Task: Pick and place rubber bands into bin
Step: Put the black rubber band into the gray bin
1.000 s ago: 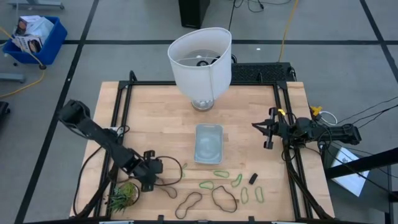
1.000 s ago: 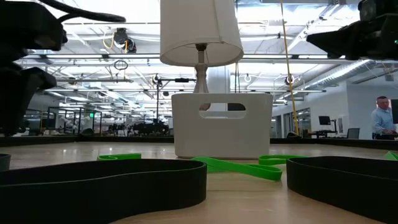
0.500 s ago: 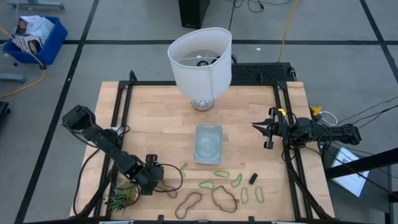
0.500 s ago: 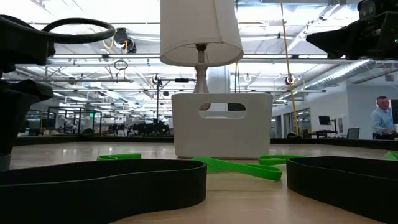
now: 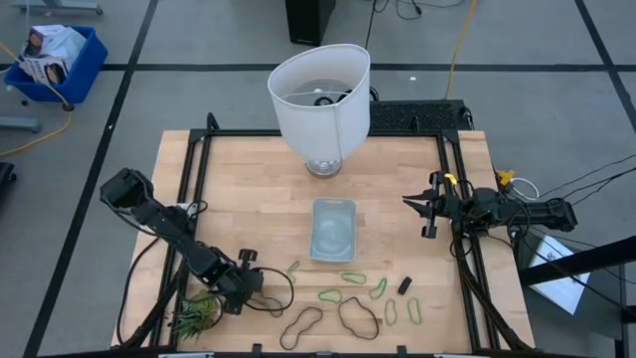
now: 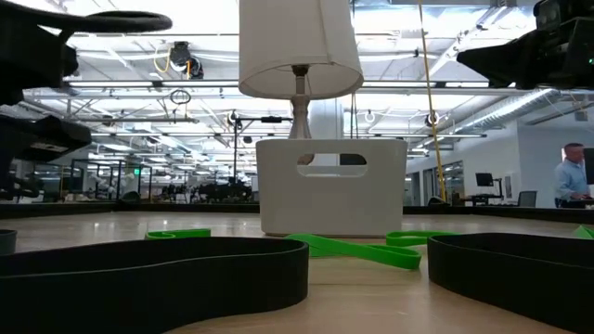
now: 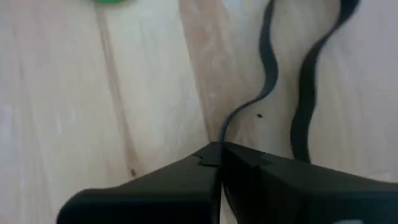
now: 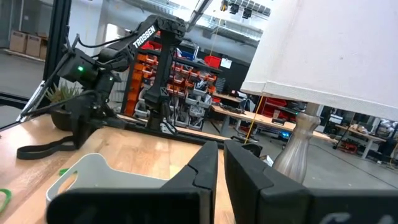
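A dark wavy rubber band [image 5: 276,290] lies on the wooden table near the front left, and my left gripper [image 5: 254,285] is shut on its left end. Several light-green rubber bands [image 5: 353,277] and two more dark loops [image 5: 301,326] [image 5: 358,318] lie flat on the wood near the front edge. The pale-blue bin [image 5: 333,229] stands at the table's middle, with nothing showing inside. My right gripper [image 5: 427,214] waits shut at the right edge, holding nothing. My left gripper pinches one strand of the dark band [image 7: 225,127] between its two shut fingertips. The fingers come slanting down from the table's left. The rest of the loop [image 7: 301,93] lies slack and wavy on the wood beyond the fingers.
A white lampshade [image 5: 320,94] on its base stands behind the bin at the far edge. A spiky green plant [image 5: 199,313] sits at the front left corner beside my left arm. A small black piece [image 5: 404,285] lies among the green bands. A person [image 6: 566,186] shows far off.
My left gripper has gone a little toward the table's near edge and down onto the left end of the dark band. The band lies where it was.
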{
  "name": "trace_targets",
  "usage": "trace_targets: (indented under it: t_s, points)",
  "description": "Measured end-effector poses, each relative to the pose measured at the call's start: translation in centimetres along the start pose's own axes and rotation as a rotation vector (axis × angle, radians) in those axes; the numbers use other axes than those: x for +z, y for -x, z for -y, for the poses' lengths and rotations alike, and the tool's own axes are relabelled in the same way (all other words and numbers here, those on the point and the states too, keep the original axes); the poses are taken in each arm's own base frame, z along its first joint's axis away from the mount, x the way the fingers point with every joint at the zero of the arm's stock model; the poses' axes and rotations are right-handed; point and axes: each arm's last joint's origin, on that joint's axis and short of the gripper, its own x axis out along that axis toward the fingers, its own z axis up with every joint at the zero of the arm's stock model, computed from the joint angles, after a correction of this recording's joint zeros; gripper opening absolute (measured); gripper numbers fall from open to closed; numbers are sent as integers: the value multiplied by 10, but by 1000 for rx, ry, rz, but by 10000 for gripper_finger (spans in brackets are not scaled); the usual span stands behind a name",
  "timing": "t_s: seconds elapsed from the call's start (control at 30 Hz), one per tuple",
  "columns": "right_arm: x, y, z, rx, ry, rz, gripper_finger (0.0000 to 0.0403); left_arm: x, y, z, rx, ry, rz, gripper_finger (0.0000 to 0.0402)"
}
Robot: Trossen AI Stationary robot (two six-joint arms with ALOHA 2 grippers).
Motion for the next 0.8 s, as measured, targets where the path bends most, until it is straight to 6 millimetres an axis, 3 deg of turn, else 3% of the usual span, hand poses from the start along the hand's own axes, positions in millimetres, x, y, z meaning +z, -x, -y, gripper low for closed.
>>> trace_targets:
  t_s: [0.23, 0.47, 0.57, 0.7, 0.8]
  points:
    - [0, 0, 0, 0, 1, 0, 20, 6, 50, -12, 170, -98, 205, 7]
    - [0, 0, 0, 0, 26, 1, 20, -1, 106, -34, 383, -61, 404, 5]
    - [0, 0, 0, 0, 44, 1, 20, -8, 112, -45, 436, -36, 451, 4]
    - [0, 0, 0, 0, 46, 0, 20, -15, 103, -64, 526, 51, 510, 4]
    - [0, 0, 0, 0, 47, 0, 20, -5, 94, -78, 542, 79, 610, 4]
